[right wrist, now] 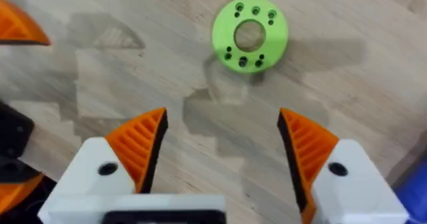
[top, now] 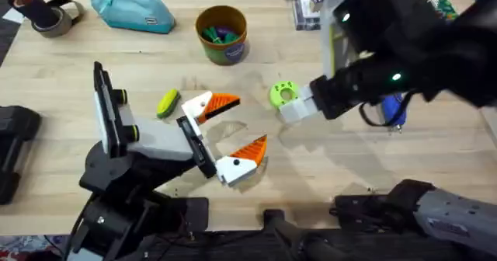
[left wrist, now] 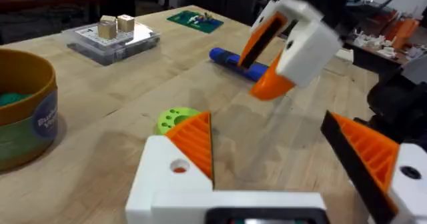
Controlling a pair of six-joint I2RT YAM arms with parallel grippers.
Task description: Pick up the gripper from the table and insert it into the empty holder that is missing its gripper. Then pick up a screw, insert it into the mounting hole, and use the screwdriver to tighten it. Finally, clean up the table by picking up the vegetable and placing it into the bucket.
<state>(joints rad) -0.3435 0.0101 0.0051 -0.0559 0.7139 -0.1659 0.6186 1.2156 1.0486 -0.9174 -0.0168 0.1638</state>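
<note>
The lime-green gripper disc (top: 283, 94) lies flat on the table (top: 349, 168), also seen at disc (right wrist: 250, 34) and disc (left wrist: 175, 119). My right gripper (right wrist: 223, 147) hovers open just short of the disc, with nothing between its orange pads; its white end (top: 296, 110) is beside the disc. My left gripper (top: 231, 126) is open over bare wood, left of the disc. The yellow-green vegetable (top: 168, 103) lies by the left gripper's far finger. The blue screwdriver (top: 394, 109) lies under the right arm. The mustard bucket (top: 221, 34) stands at the back. Holder and screw are out of view.
A teal zip pouch (top: 132, 9) and a tape roll (top: 50, 16) sit at the back left. A clear box with small blocks (left wrist: 110, 37) and a green toy-brick baseplate (left wrist: 195, 19) are at the far right. The bucket holds small coloured items.
</note>
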